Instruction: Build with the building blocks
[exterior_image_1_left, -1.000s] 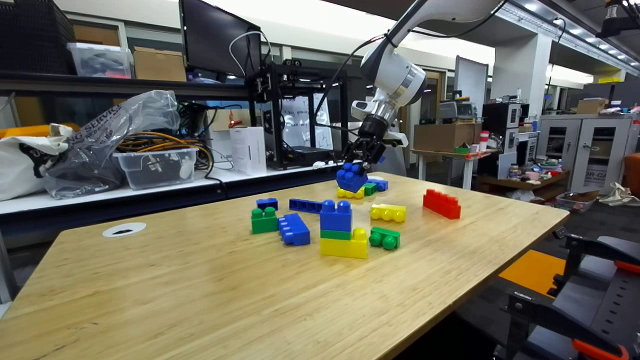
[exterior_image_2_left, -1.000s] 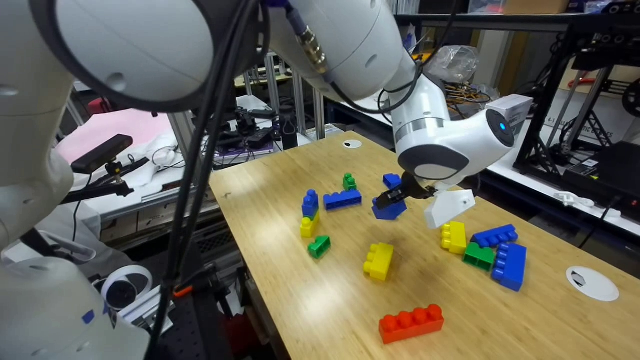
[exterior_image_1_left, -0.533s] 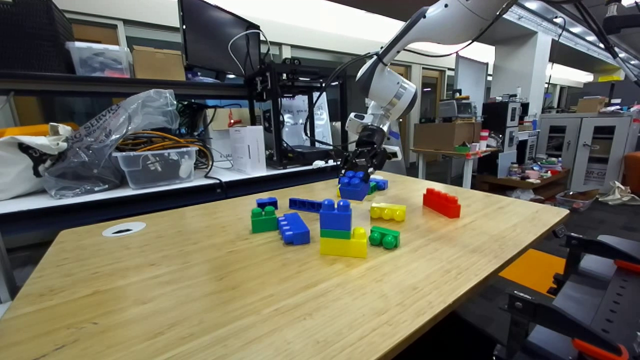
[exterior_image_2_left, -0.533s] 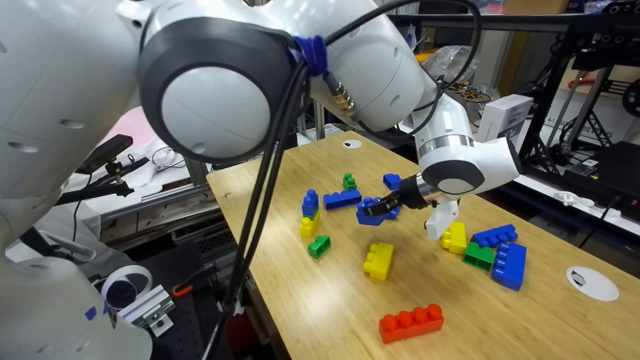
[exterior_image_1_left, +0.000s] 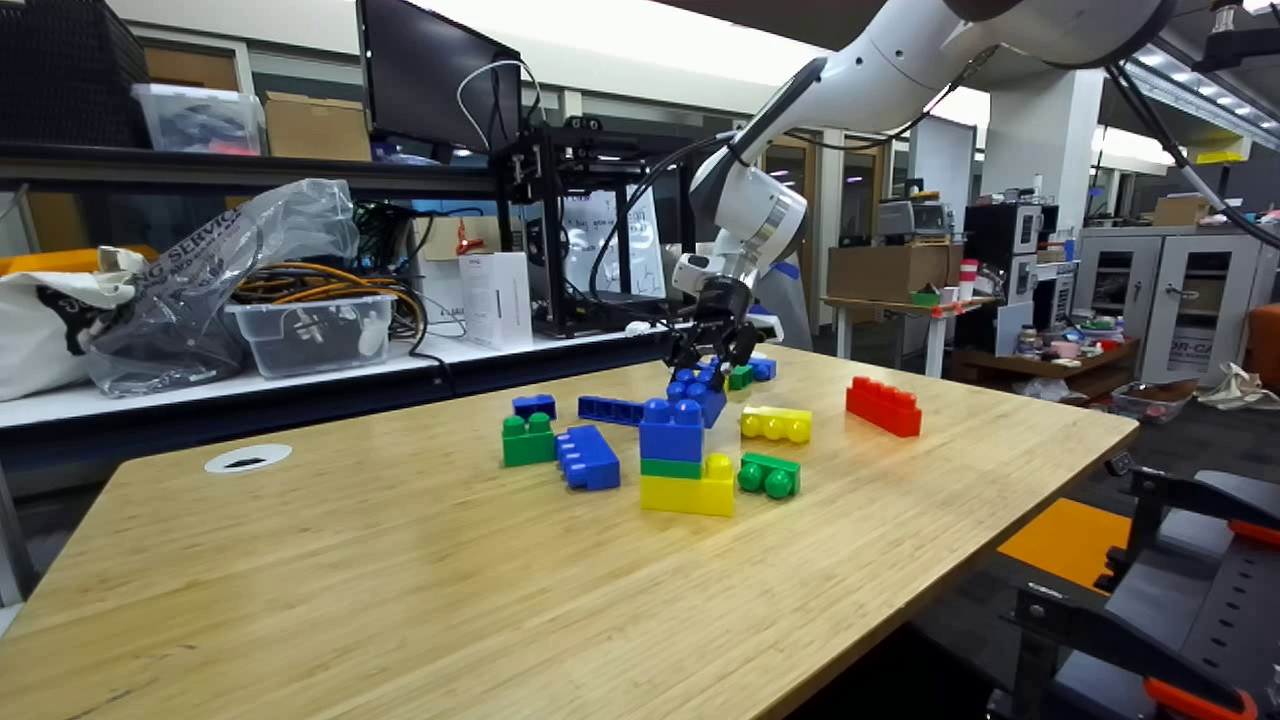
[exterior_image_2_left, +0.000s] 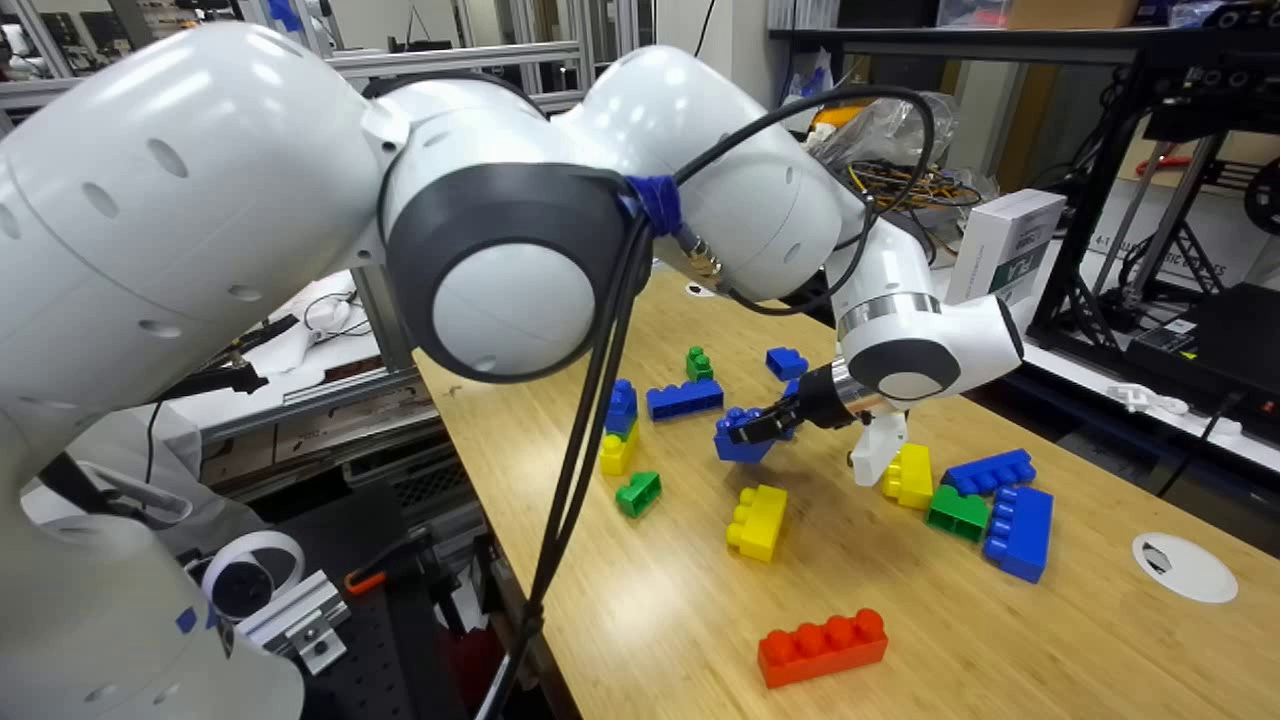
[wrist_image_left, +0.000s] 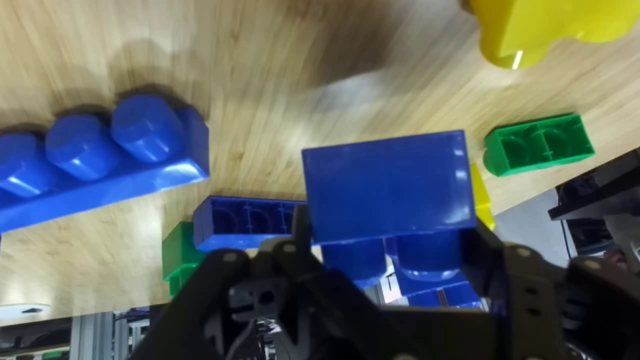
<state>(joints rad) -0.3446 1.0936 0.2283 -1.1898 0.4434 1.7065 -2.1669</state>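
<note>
My gripper is shut on a blue block with studs, held above the table. In the wrist view the fingers grip its sides, and its plain face fills the middle. In an exterior view the held block is partly hidden behind a stack, with the gripper above it. The stack has a blue block over a thin green layer on a yellow block. It also shows in an exterior view, partly behind a cable.
Loose blocks lie around: green, yellow, red, a long blue one beside a green one, and a small blue one. A yellow, green and blue cluster lies behind the wrist.
The gripper has carried the blue block lower and closer to the stack. The block has turned, and the arm's elbow has come down. The loose blocks have not moved.
</note>
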